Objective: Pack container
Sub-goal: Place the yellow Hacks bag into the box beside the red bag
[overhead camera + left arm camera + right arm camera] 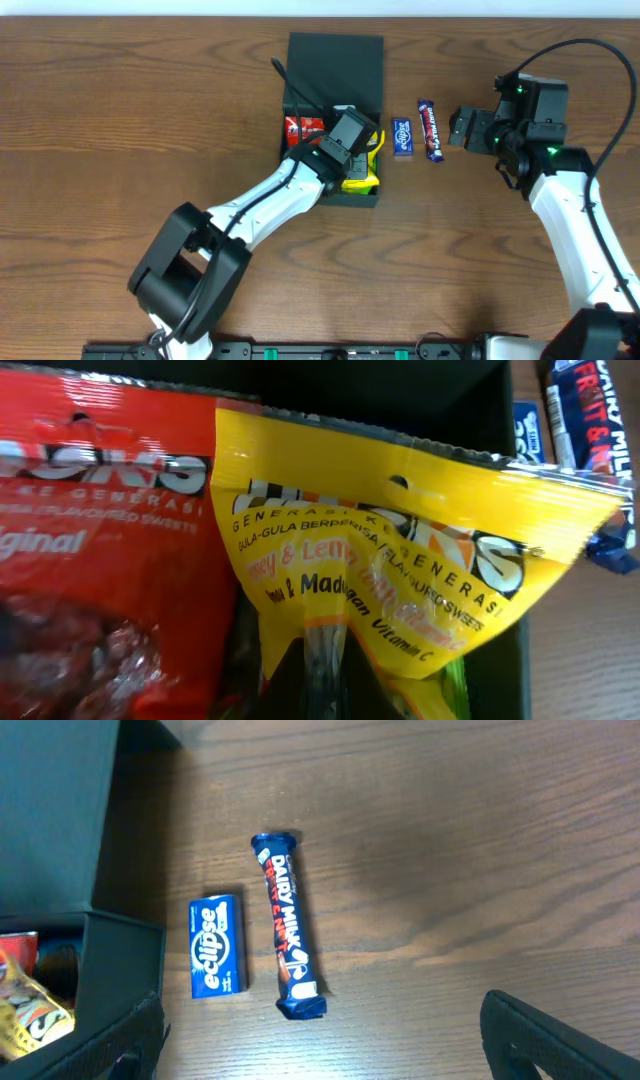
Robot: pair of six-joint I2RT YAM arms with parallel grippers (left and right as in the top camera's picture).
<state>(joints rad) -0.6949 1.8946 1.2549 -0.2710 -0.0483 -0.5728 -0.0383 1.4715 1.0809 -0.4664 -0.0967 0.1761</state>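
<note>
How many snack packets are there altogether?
5: a red packet, a yellow packet and a green packet in the container, a blue Eclipse pack on the table beside it, a Dairy Milk bar next to that. The left arm may hide more.

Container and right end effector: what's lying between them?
Two snacks, seen in the overhead view: an Eclipse box nearer the container, and a Dairy Milk bar nearer the right end effector.

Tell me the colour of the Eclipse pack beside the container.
The Eclipse pack is blue with white lettering, clearest in the right wrist view.
</note>
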